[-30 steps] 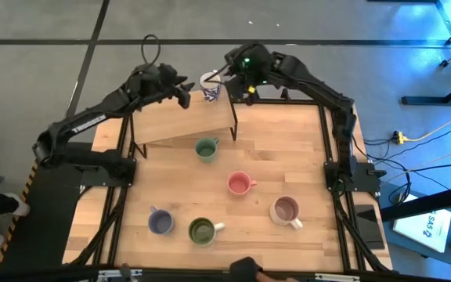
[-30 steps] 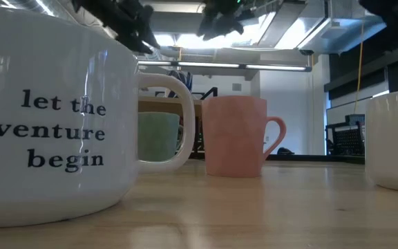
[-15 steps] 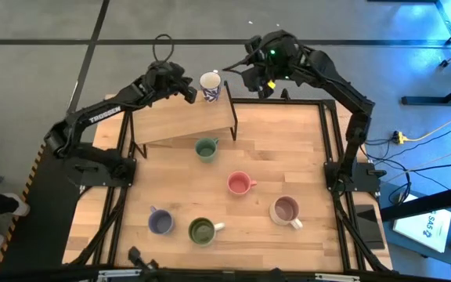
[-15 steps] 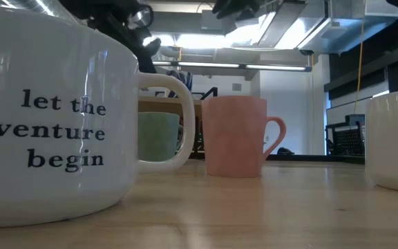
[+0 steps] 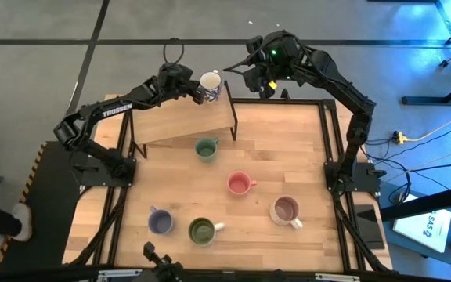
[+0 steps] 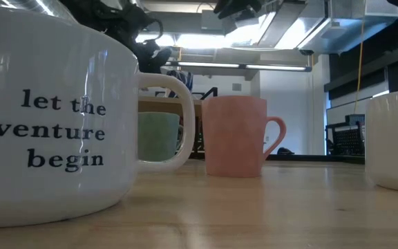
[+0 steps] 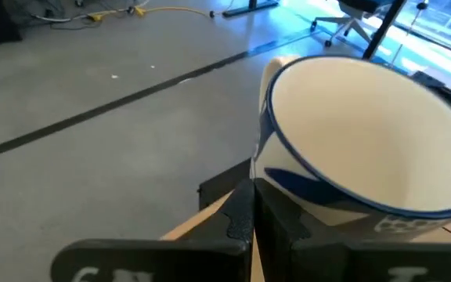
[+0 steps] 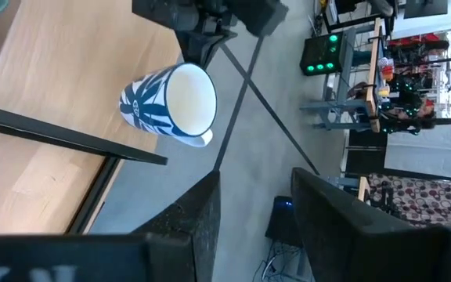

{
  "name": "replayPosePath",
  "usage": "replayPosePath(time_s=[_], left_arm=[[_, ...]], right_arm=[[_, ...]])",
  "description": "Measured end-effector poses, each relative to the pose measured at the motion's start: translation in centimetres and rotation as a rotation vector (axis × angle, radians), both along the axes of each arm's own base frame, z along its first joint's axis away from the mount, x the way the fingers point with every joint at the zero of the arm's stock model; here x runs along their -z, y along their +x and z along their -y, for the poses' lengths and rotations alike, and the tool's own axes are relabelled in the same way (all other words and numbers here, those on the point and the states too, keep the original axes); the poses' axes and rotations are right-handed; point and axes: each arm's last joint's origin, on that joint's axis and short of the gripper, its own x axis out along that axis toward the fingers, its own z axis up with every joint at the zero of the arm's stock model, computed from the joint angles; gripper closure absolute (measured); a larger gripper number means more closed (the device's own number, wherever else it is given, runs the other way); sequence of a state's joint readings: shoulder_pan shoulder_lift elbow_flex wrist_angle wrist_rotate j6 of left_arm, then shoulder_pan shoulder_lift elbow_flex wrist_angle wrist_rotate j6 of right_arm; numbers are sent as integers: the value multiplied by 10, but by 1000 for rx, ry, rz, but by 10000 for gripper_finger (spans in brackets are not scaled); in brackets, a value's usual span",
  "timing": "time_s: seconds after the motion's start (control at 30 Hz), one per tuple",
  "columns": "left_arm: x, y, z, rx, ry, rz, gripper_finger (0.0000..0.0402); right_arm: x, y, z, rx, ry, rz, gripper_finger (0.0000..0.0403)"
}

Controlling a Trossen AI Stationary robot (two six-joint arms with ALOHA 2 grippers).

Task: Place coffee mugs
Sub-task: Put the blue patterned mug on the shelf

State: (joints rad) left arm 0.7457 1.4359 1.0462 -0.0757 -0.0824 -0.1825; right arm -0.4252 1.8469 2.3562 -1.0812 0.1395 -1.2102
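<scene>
**At the back shelf: left fingers clenched beside the patterned mug**

From above: white-and-blue mug [image 5: 210,85] upright on the far corner of the raised wooden shelf [image 5: 180,121]. Left gripper [image 5: 197,94] right against its side, fingers clenched together, nothing visibly between them. Right gripper [image 5: 250,74] near the mug, apart from it, fingers parted and holding nothing. On the table [image 5: 304,149] 5 more mugs: teal-green mug [image 5: 205,148], pink mug [image 5: 239,184], pale mug [image 5: 286,211], lavender-blue mug [image 5: 160,222], green mug [image 5: 202,231].

At table height: big white lettered mug [image 6: 54,124] closest, pink one behind.

Past the left wrist: closed dark fingertips [image 7: 250,223] just under the blue rim, touching or not cannot tell.

Past the right wrist: 2 fingers [image 8: 202,215] wide apart, patterned mug beyond them on the shelf edge.
</scene>
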Motion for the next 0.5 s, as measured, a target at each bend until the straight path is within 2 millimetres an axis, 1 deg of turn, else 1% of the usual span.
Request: replayPosePath(time_s=[0.13, 0.5], left_arm=[[6, 6, 1, 26, -30, 2, 401], [4, 10, 4, 63, -34, 41, 401]], right_arm=[[0, 0, 0, 0, 0, 0, 260], [0, 0, 0, 1, 1, 0, 260]])
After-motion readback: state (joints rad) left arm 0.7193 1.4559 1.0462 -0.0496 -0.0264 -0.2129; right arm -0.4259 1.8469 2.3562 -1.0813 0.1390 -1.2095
